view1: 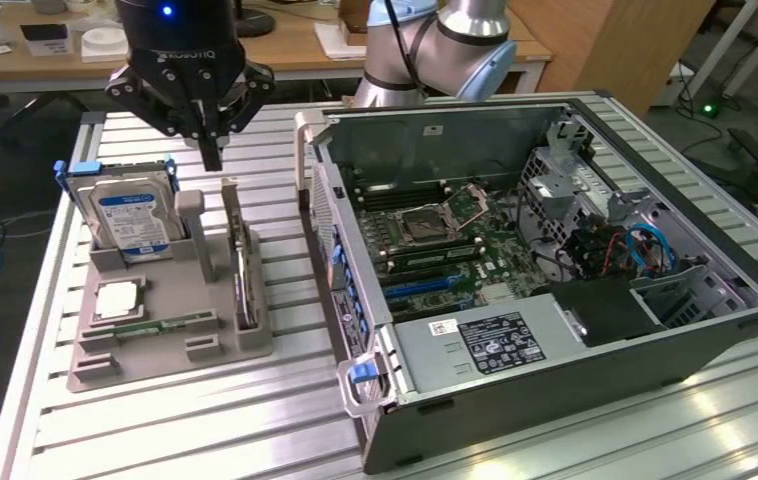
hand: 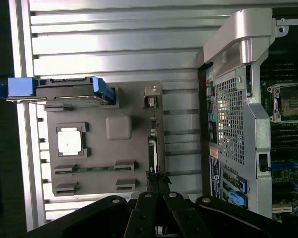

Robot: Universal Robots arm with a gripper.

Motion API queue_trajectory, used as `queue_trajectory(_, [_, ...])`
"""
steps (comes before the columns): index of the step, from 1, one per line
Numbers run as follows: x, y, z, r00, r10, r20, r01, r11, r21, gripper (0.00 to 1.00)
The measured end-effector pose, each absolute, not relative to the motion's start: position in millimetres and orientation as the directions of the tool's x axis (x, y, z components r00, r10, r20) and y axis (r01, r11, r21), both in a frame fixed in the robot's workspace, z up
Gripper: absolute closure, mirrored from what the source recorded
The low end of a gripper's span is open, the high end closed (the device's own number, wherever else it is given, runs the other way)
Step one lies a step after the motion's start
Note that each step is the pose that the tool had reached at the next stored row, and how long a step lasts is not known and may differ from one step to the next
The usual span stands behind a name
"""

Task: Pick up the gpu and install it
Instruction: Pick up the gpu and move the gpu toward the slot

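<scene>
Gripper: fingers pressed together, nothing pinched, pointing straight down over the grey holder tray.

Gpu stands on edge in the tray's long slot, on the side nearest the PC case. Gripper tips hang well above the card, lined up w/ its top edge; no contact.

Rest of tray:
- hard drive, blue-white label, blue rails, upright in its slot
- CPU flat in a square recess
- memory stick lying in a narrow slot

Case lies on its side, lid off, motherboard exposed, PSU at the near end. A narrow strip of slatted alu table runs btwn tray and case wall; open table in front of the tray.
</scene>
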State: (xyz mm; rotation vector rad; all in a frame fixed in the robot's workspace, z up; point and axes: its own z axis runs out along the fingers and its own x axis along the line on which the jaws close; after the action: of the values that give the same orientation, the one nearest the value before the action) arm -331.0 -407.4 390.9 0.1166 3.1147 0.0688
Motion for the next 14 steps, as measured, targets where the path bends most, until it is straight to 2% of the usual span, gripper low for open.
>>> queue_trajectory(6, [-331.0, -407.4, 390.9, -0.997, 0.075, -0.022, 0.074, 0.996, 0.045, 0.89])
queue_trajectory(9, [-331.0, -407.4, 390.9, -0.997, 0.075, -0.022, 0.074, 0.996, 0.045, 0.71])
queue_trajectory(10, [-331.0, -407.4, 390.9, -0.997, 0.075, -0.022, 0.074, 0.996, 0.045, 0.71])
queue_trajectory(12, [-331.3, -407.4, 390.8, -0.997, 0.075, -0.023, 0.074, 0.996, 0.045, 0.59])
queue_trajectory(13, [-331.3, -407.4, 390.9, -0.997, 0.075, -0.023, 0.074, 0.996, 0.045, 0.59])
queue_trajectory(14, [-331.3, -407.4, 390.9, -0.997, 0.075, -0.023, 0.074, 0.996, 0.045, 0.53])
